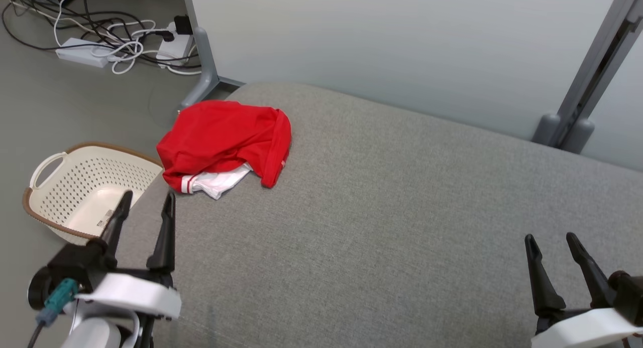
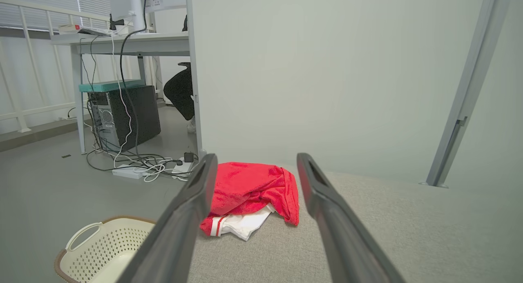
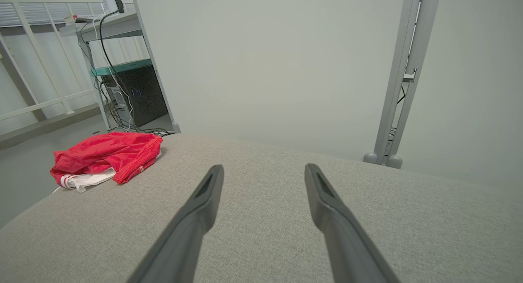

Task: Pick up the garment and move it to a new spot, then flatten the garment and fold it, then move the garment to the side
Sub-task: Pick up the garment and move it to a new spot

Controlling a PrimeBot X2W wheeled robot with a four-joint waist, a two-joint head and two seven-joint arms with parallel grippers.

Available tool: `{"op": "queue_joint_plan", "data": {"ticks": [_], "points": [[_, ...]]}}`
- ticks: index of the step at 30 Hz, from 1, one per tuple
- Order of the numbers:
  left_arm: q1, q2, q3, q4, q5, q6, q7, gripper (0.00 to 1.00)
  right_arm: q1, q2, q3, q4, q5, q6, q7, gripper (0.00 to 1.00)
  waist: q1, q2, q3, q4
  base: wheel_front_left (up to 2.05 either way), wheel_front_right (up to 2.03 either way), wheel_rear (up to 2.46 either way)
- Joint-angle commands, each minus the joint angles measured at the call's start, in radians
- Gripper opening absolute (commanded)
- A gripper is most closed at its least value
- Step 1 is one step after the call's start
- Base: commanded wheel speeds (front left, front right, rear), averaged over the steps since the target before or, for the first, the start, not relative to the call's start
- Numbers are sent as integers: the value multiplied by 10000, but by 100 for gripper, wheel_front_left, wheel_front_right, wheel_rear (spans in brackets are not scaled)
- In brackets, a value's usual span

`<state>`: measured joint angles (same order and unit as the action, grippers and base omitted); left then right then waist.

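Garment (image 1: pixel 226 137), one red heap, lies untouched; left gripper (image 1: pixel 148 194) and right gripper (image 1: pixel 549 236) both gape empty.

Black fingers, white wrists

The left gripper (image 1: pixel 149 194) has two tapering black fingers on a glossy white wrist shell (image 1: pixel 135 294), with a teal plug (image 1: pixel 59 294) and dark cable (image 1: pixel 34 336); the right gripper (image 1: pixel 548 236) looks alike.

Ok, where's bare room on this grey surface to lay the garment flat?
The wide stretch of grey surface between the garment and the right end effector is bare. Crowded only at the far left corner, where the garment lies.
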<state>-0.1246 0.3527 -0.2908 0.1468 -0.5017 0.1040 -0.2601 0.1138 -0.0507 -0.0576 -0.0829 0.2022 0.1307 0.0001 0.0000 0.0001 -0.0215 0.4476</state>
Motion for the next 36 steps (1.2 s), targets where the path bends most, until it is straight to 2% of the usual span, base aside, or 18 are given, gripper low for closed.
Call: {"op": "queue_joint_plan", "data": {"ticks": [1, 5, 13, 22, 28, 32, 33, 34, 36], "points": [[-381, -78, 116, 71, 75, 26, -50, 100, -176, -55, -2, -145, -67, 2, 62, 100, 0, -1, 310, -126, 0, 0, 0], [-1256, -387, 490, 371, 176, -79, -52, 100, -563, -278, 121, -517, -127, 2, 292, 100, 0, -1, 1122, -532, 0, 0, 0], [-3105, -772, 1107, 1822, 279, -728, -39, 100, -1423, -673, 327, -998, -92, 2, 561, 100, 0, -1, 2690, -1528, 0, 0, 0], [-5587, -1040, 1108, 6213, -237, -1769, 240, 100, -2167, -1010, 498, -1096, 100, 2, 459, 100, 0, -1, 4021, -2490, 0, 0, 0], [-6691, -1288, 1203, 8946, -676, -1918, 1086, 100, -2364, -1086, 524, -1011, 162, 2, 350, 100, 0, -1, 4407, -2758, 0, 0, 0], [-7146, -1355, 1266, 10113, -916, -1980, 1665, 100, -2465, -1098, 528, -957, 169, 2, 328, 100, 0, -1, 4522, -2851, 0, 0, 0], [-7194, -1383, 1259, 10270, -949, -2014, 1684, 54, -2487, -1091, 522, -945, 172, 2, 317, 100, 0, -1, 4534, -2865, 0, 0, 0], [-7238, -1382, 1253, 10373, -965, -2058, 1569, 3, -2491, -1083, 511, -926, 176, 2, 302, 100, 0, -1, 4543, -2876, 0, 0, 0], [-7310, -1345, 1216, 10562, -976, -2095, 1383, 0, -2501, -1056, 486, -890, 184, 2, 308, 100, 0, -1, 4543, -2886, 0, 0, 0]]}}
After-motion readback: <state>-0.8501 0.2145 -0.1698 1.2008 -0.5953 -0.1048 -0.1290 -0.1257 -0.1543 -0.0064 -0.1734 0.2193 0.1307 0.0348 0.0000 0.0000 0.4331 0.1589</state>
